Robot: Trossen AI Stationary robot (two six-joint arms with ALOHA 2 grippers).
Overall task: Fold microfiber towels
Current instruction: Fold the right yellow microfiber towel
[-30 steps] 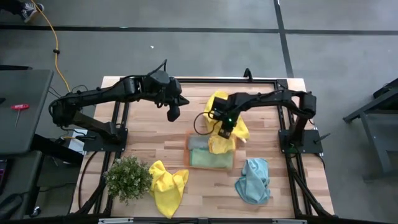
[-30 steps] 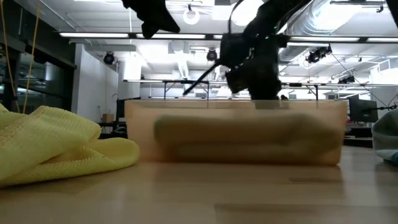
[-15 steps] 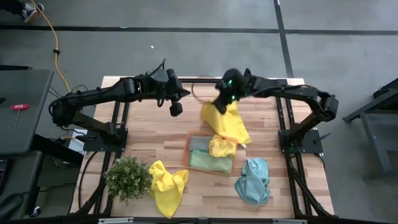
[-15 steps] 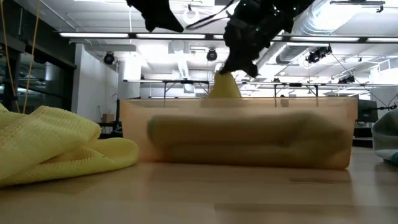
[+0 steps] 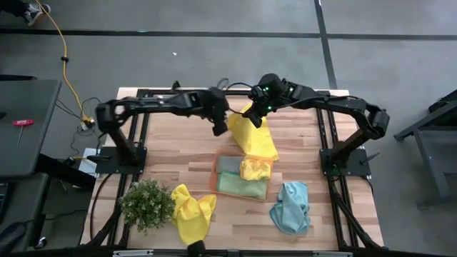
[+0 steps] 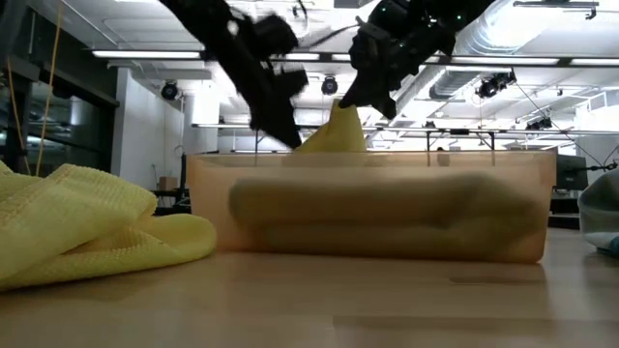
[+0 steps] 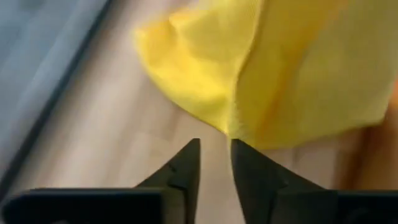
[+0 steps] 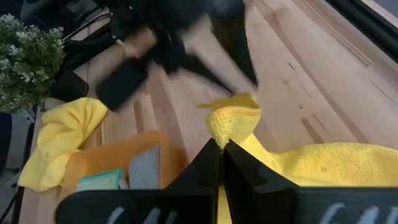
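Pinching a yellow towel [image 5: 255, 135] corner, right gripper [image 8: 220, 148] lifts it; left gripper [image 7: 214, 152], fingers slightly spread, sits just below the hanging edge. Two loose towels left.

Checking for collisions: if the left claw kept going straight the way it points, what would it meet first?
Most likely the hanging yellow towel: its lower edge sits just beyond the left claw, whose fingers are slightly apart. Depth is uncertain.

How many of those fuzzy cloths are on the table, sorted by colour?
Bright yellow fuzzy cloths: 3 (one raised, one on the flat orange tray at, one beside the green potted plant at)
Pale green fuzzy cloth: 1
Grey-blue fuzzy cloth: 1
Light blue fuzzy cloth: 1
Total: 6
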